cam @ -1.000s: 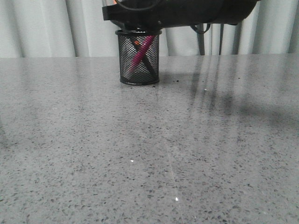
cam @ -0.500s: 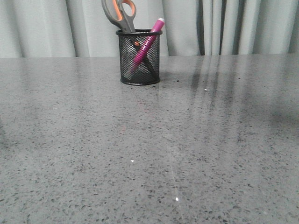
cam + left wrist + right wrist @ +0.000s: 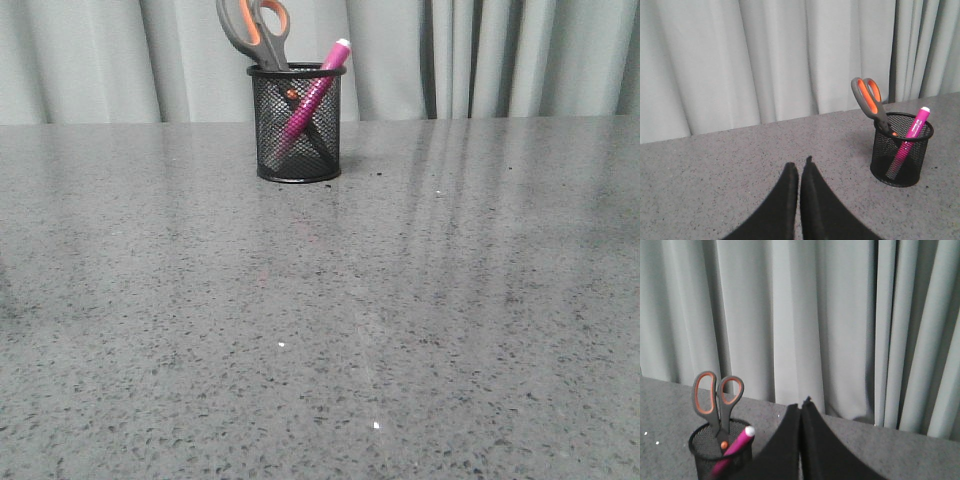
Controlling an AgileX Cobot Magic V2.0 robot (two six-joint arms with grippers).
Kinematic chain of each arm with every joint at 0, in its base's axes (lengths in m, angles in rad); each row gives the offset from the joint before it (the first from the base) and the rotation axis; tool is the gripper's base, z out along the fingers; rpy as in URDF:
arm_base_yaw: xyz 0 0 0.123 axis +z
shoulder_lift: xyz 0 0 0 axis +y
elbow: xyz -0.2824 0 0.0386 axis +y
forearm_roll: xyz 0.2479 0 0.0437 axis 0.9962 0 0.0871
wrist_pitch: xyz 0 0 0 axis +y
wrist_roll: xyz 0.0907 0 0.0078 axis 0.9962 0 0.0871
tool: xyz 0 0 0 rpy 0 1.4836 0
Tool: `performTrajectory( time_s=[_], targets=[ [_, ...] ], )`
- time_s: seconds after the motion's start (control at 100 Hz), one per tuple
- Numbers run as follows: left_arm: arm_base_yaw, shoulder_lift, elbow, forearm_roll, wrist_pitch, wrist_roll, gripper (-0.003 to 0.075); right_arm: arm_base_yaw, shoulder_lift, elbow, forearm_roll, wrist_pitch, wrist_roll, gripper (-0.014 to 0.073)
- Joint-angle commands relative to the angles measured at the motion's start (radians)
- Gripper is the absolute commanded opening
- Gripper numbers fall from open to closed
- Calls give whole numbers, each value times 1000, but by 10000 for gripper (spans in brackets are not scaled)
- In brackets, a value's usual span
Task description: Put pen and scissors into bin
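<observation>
The black mesh bin (image 3: 297, 125) stands upright at the far middle of the grey table. The scissors (image 3: 256, 32) stand in it, handles up. The magenta pen (image 3: 314, 92) leans in it, white end up. All show in the left wrist view: bin (image 3: 901, 150), scissors (image 3: 870, 100), pen (image 3: 912, 132). They also show in the right wrist view: bin (image 3: 702, 457), scissors (image 3: 715, 402), pen (image 3: 735, 447). My left gripper (image 3: 799, 166) is shut and empty, above the table short of the bin. My right gripper (image 3: 800, 404) is shut and empty, raised beside the bin. Neither gripper shows in the front view.
Pale grey curtains (image 3: 500, 55) hang right behind the table's far edge, close behind the bin. The speckled grey table (image 3: 320, 320) stretches from the bin to the front edge.
Earlier a black arm hung across the top of the bin, hiding the scissors' handles and the pen's end. It has left the front view. Bin, scissors and pen have not moved.
</observation>
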Motion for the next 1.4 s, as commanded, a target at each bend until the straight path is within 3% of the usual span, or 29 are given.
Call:
performTrajectory(
  time_s=[0.0,0.18,0.46,0.72,1.39],
  targets=[
    [1,-32,19,-27,-31,2,-19,-9,-119,94,-15,-73,-4,-68],
    [1,-185,166,-119,-87,84,-19,-9,-327,375,-15,-206,-14,-68],
    [1,-503,383,-270,-133,137,-19,-9,-580,632,-15,-220,-14,-68],
    [1,-671,484,-343,-161,135,-19,-9,-704,674,-15,-204,-14,-69],
    [1,-673,486,-357,-143,135,-19,-9,-704,682,-15,-204,-14,-69]
  ],
)
